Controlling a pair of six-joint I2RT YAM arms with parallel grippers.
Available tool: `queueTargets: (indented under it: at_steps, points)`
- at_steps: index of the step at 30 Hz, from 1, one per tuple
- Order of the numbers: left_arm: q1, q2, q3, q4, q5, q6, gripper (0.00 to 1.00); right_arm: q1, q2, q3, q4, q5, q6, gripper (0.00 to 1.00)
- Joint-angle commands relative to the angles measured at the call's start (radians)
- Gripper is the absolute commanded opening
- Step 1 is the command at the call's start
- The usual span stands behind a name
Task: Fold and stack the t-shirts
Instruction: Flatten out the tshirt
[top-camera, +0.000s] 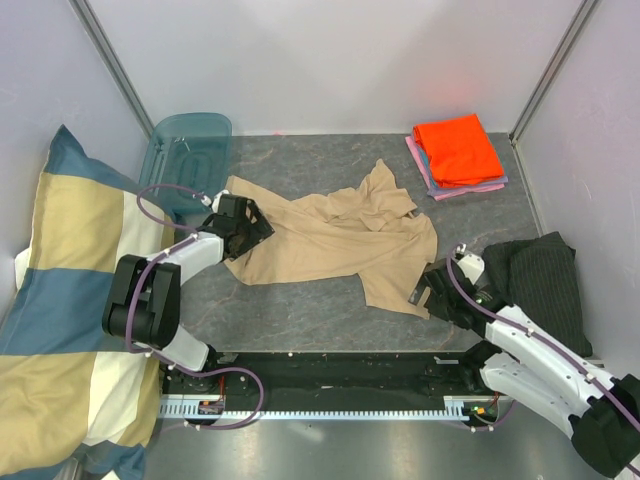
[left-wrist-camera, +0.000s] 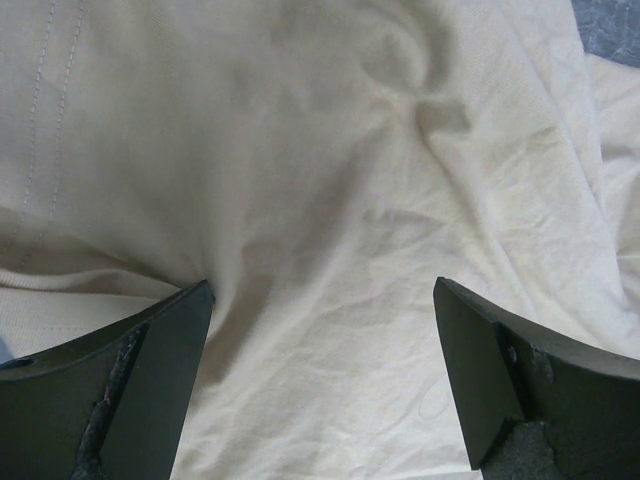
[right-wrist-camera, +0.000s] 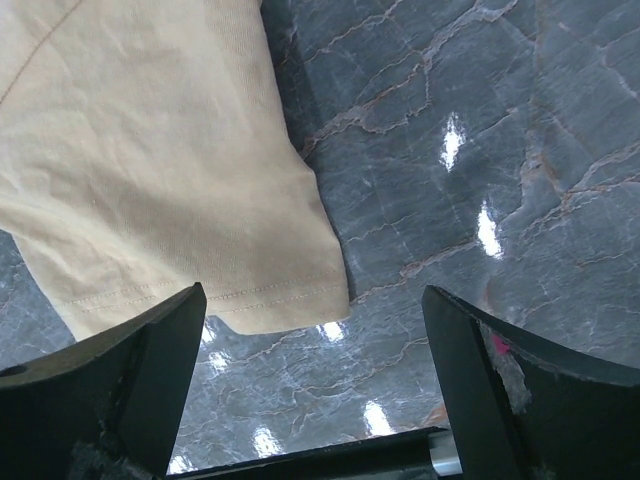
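Note:
A tan t-shirt (top-camera: 335, 240) lies crumpled across the middle of the grey marble table (top-camera: 300, 310). My left gripper (top-camera: 252, 230) hovers over its left part, jaws open; wrinkled tan cloth (left-wrist-camera: 320, 200) fills the left wrist view, nothing pinched between the fingers (left-wrist-camera: 150, 380). My right gripper (top-camera: 428, 292) sits at the shirt's lower right corner, open, with the hemmed sleeve edge (right-wrist-camera: 250, 290) just ahead of the jaws and bare table between them. A folded stack, with an orange t-shirt (top-camera: 457, 148) on top and blue and pink edges below, rests at the back right.
A big blue-and-cream checked pillow (top-camera: 60, 300) lies along the left side. A translucent blue bin (top-camera: 190, 150) stands at the back left. A dark grey striped cloth (top-camera: 545, 280) is heaped at the right, next to the right arm. White walls close in the table.

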Motion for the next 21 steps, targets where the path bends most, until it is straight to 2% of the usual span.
queueTargets:
  at_steps: [1, 10, 21]
  points:
    - [-0.007, -0.06, 0.004, -0.008, -0.019, -0.026, 1.0, 0.029, 0.031, -0.001, 0.043, 0.019, 0.023, 0.98]
    - [-0.007, -0.075, 0.004, -0.015, -0.033, -0.02, 1.0, 0.104, 0.089, -0.007, 0.081, 0.027, 0.068, 0.98]
    - [-0.007, -0.057, -0.002, -0.005, -0.028, -0.004, 1.0, 0.116, 0.107, -0.045, 0.104, 0.074, 0.145, 0.95]
